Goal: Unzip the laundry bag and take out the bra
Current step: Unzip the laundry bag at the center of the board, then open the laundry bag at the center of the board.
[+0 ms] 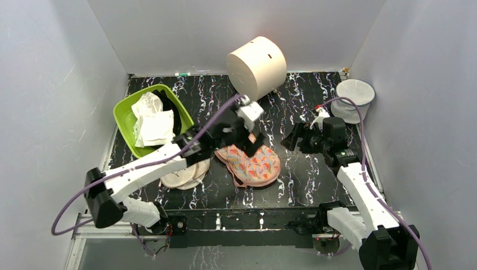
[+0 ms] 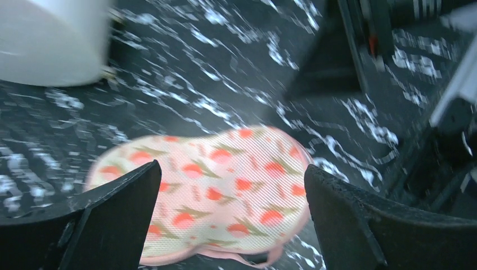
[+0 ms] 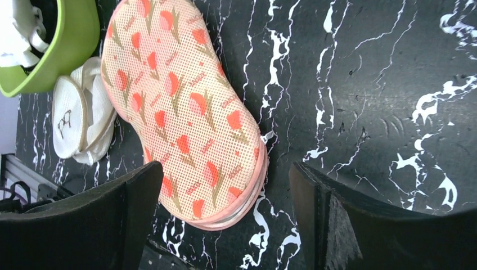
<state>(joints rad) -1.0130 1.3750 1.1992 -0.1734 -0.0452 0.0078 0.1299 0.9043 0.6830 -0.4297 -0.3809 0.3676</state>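
Observation:
The laundry bag [image 1: 253,164] lies flat and closed on the black marbled table, peach with orange-red flowers. It also shows in the left wrist view [image 2: 219,188] and the right wrist view [image 3: 180,107]. My left gripper [image 1: 251,147] hovers over the bag's far end, open and empty, with the bag between its fingers in the left wrist view [image 2: 232,183]. My right gripper [image 1: 291,137] is open and empty to the right of the bag, near its rounded end [image 3: 225,185]. The bra is hidden.
A green basin [image 1: 125,112] with white cloths [image 1: 153,125] stands at the left. Beige round discs [image 1: 183,177] lie beside the bag. A large cream cylinder [image 1: 257,64] stands at the back. A white mesh basket [image 1: 354,98] stands at the back right.

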